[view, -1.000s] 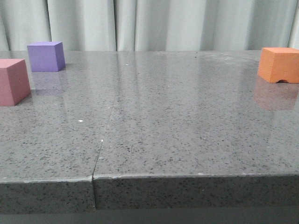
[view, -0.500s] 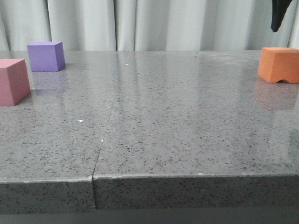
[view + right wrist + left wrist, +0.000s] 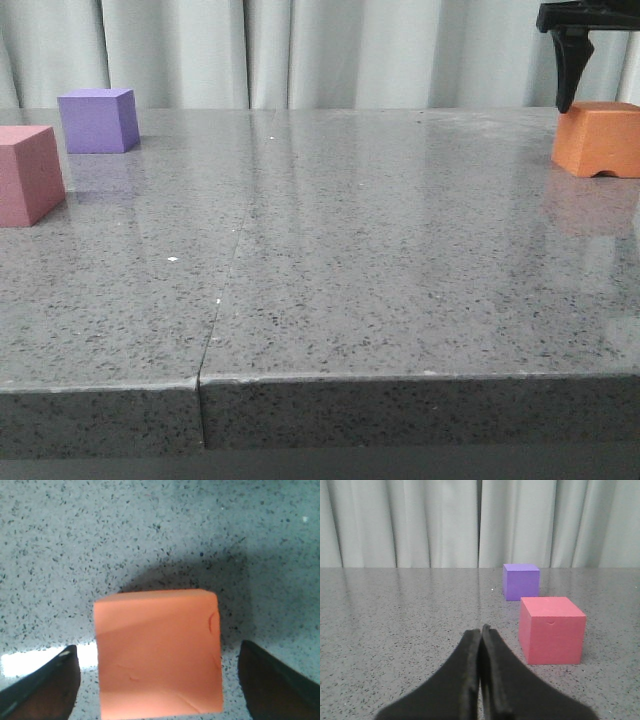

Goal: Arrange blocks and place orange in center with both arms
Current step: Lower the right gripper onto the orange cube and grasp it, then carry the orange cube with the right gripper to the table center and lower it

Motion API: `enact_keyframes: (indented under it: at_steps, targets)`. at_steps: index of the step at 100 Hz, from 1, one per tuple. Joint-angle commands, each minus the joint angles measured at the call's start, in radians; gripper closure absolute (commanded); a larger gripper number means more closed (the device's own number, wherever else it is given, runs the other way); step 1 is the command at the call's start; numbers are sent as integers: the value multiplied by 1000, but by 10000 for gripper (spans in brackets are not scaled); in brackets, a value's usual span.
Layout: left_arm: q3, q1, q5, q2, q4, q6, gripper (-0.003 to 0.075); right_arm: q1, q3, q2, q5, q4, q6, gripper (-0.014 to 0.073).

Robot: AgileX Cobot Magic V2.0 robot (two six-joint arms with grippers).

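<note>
Fingers of the right gripper (image 3: 600, 60) are only partly seen in the front view: one black finger (image 3: 568, 70) is seen hanging from the top right corner, its tip just above the top left edge of the orange block (image 3: 597, 138). That block is set at the far right of the grey speckled table (image 3: 330, 270), its arched notch shown in the bottom edge. At the far left the purple block (image 3: 98, 120) is placed behind the pink block (image 3: 28, 175), the two apart.

From the left wrist camera, the left gripper (image 3: 481, 632) is shown with its two dark fingers pressed together, nothing held between them. The pink block (image 3: 551, 630) is seen near the fingertips, off to one side, untouched, and the purple block (image 3: 521, 581) is set beyond it, toward the pale curtain (image 3: 420, 522).

From the right wrist camera, the right gripper (image 3: 159, 652) is shown spread wide, its fingers (image 3: 42, 682) placed on either side of the orange block (image 3: 159, 652), clear of both faces. Nothing is gripped.
</note>
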State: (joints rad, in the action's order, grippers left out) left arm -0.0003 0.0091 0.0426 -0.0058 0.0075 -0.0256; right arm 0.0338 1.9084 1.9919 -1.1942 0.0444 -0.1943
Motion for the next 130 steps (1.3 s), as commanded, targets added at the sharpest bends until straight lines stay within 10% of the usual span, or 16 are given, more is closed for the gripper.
enact_keyframes:
  at_steps: [1,40,67,130]
  targets:
    - [41,2,-80,-29,-7,1,741,-8,35,-35,39,11,-1,-38]
    - [41,2,-80,-29,-7,1,741,-8,35,17,45,6,-1,-30]
    - [41,2,-80,-29,-7,1,741,-8,35,17,44,6,-1,202]
    - [41,2,-80,-29,-7,1,741,89,199,13,-134,-29,-36,202]
